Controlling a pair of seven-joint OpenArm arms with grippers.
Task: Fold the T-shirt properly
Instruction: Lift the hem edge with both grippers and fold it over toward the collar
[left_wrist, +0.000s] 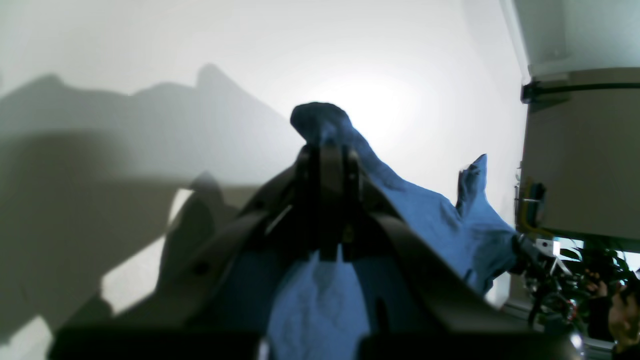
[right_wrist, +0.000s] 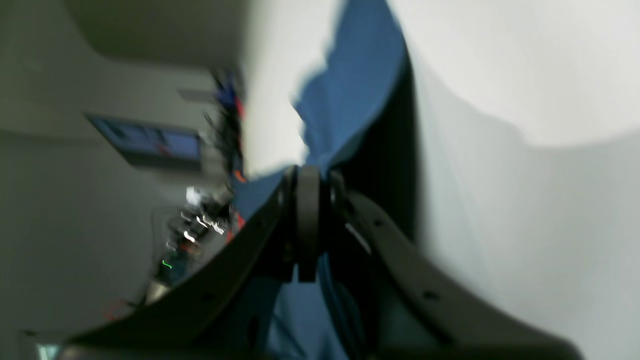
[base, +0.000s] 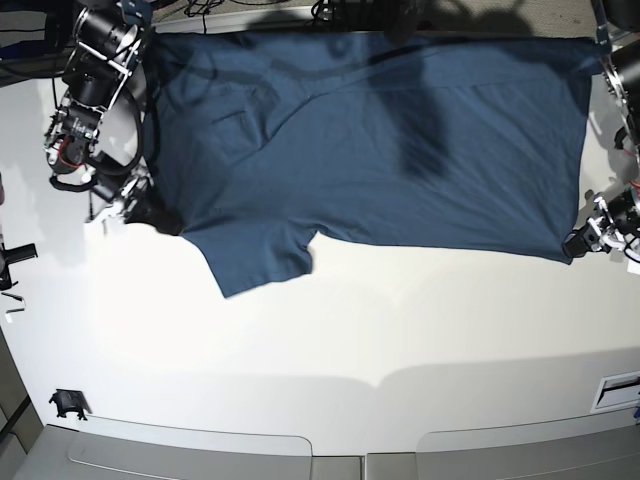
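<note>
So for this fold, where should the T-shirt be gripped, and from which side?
Probably at the two near-edge corners, each approached from its outer side. The T-shirt lies spread across the table, and those corners are where the left gripper and the right gripper are already closed on cloth. Pinching both lets the near edge lift evenly and carry over in one fold.

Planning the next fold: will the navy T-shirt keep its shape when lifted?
Probably not: the dark navy-blue cotton T-shirt bunches above the left pincer that grips it. It sags from the right pincer too, so likely floppy and light.
</note>
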